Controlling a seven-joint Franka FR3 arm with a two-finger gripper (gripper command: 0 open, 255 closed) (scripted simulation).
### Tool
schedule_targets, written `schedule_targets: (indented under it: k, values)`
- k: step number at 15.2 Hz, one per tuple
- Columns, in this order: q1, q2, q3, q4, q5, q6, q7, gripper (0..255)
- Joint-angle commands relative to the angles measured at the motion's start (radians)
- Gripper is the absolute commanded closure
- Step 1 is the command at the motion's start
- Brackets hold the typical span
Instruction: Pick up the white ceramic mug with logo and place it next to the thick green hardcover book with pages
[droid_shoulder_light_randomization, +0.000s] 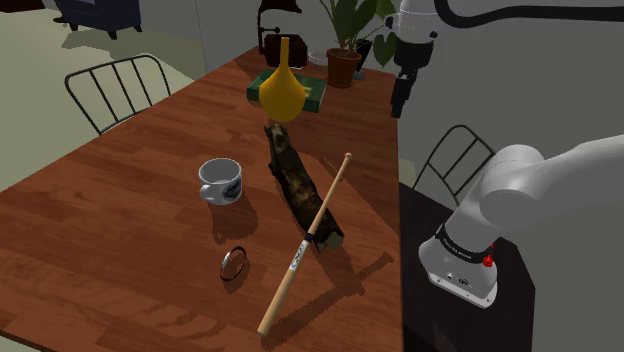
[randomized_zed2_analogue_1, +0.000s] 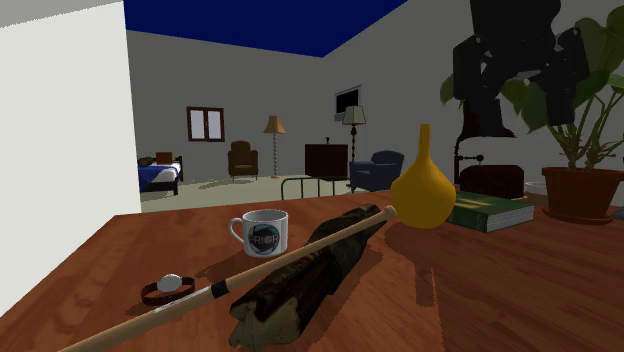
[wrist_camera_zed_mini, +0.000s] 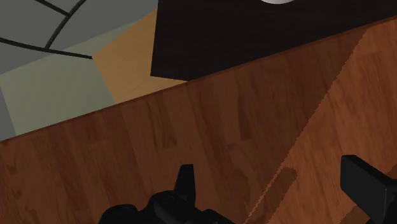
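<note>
We see the tool (droid_shoulder_light_randomization: 400, 108), jaws apart and empty, above the bench's (droid_shoulder_light_randomization: 120, 190) edge, well apart from the mug (droid_shoulder_light_randomization: 220, 180); the green book (droid_shoulder_light_randomization: 313, 95) lies by a yellow vase (droid_shoulder_light_randomization: 282, 85).

mug (droid_shoulder_light_randomization: 220, 180): white, upright, mouth up, dark band with a logo round its side, handle toward the second exterior view's left. you'll find it standing on the wooden bench (droid_shoulder_light_randomization: 120, 200), about mid-surface. green book (randomized_zed2_analogue_1: 490, 207): thick hardcover, lying flat, pale page edges showing, at the bench's far end in the shoulder view. the two sit well apart.
</note>
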Motion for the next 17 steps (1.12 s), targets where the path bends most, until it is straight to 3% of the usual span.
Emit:
schedule_targets:
  k: [1, 9, 17]
  values:
    - [0.0, 0.0, 0.0, 0.0, 0.0, 0.0, 0.0, 0]
    - [0.035, 0.218, 0.084, 0.033, 0.087, 0.203, 0.121, 0]
    - [0.06, 0.476, 0.162, 0.144, 0.124, 0.376, 0.232, 0]
